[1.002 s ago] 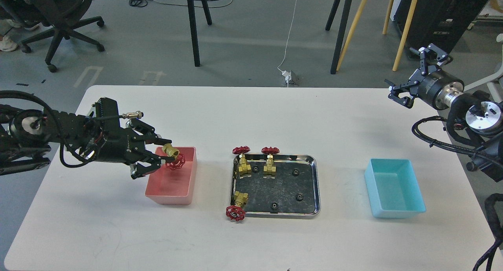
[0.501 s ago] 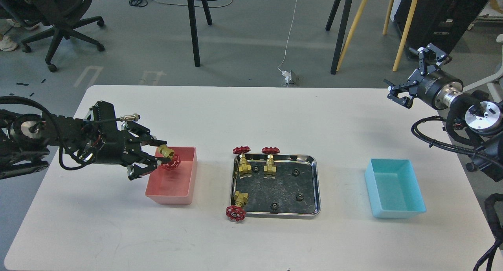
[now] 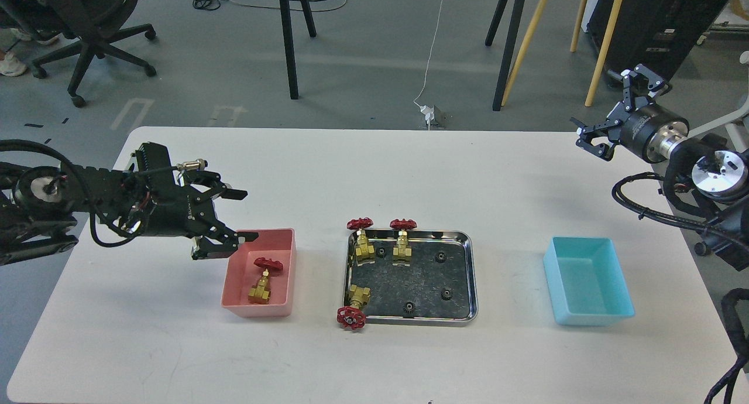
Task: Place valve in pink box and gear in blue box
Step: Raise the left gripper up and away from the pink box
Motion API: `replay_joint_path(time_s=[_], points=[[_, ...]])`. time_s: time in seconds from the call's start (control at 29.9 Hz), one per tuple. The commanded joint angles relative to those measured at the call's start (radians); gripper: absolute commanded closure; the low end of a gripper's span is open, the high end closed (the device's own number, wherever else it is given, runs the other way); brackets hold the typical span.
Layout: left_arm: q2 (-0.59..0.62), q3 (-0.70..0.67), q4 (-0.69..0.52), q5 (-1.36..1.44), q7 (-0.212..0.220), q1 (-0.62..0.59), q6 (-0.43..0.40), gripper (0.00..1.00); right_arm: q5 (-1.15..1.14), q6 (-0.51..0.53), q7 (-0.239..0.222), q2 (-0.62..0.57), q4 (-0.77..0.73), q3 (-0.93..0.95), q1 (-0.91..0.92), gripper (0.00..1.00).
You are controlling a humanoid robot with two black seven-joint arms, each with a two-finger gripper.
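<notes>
Brass and probably heavy, stiff and slippery, the valve [image 3: 263,280] lies in the pink box [image 3: 285,275] at lower left, below the left gripper [image 3: 241,215] with released jaws; best grasped by its body.

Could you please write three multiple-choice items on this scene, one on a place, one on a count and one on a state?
1. Where does the valve nearest the left pincer lie?
A. in the pink box
B. in the blue box
C. on the bare table

2. How many valves remain at the steel tray?
A. one
B. three
C. five

3. How does the left pincer stand?
A. shut on a valve
B. shut on a gear
C. open, holding nothing

Answers:
1. A, its brass body and red handwheel rest on the pink floor.
2. B, two along the tray's far edge, one at the near left corner.
3. C, its fingers are spread above the pink box's far edge with nothing between.
</notes>
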Motion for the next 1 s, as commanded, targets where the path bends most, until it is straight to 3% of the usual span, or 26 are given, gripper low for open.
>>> replay_joint_path(time_s=[0.0, 0.17, 0.37, 0.5, 0.73, 0.83, 0.97], points=[[0.020, -0.172, -0.008, -0.022, 0.000, 0.007, -0.025, 0.14, -0.003, 0.000, 0.000, -0.006, 0.004, -0.006, 0.009, 0.01], [0.014, -0.338, -0.058, -0.350, 0.000, 0.042, -0.111, 0.14, -0.015, 0.000, 0.000, -0.040, 0.014, -0.038, 0.020, 0.01], [-0.053, -0.512, -0.071, -0.705, 0.000, 0.109, -0.156, 0.14, -0.017, 0.000, 0.000, -0.113, 0.114, -0.115, 0.031, 0.01], [-0.107, -0.706, -0.069, -0.858, 0.000, 0.204, -0.275, 0.13, -0.058, 0.000, 0.000, -0.168, 0.168, -0.170, 0.043, 0.01], [-0.174, -1.147, -0.063, -0.973, 0.000, 0.373, -0.559, 0.09, -0.385, 0.000, 0.000, -0.302, 0.370, -0.213, 0.097, 0.01], [-0.223, -1.228, -0.055, -1.001, 0.000, 0.402, -0.590, 0.08, -0.553, 0.000, -0.006, -0.334, 0.494, -0.215, 0.098, 0.01], [-0.305, -1.225, 0.000, -0.998, 0.000, 0.415, -0.585, 0.07, -0.773, 0.000, -0.014, -0.342, 0.640, -0.216, 0.097, 0.01]])
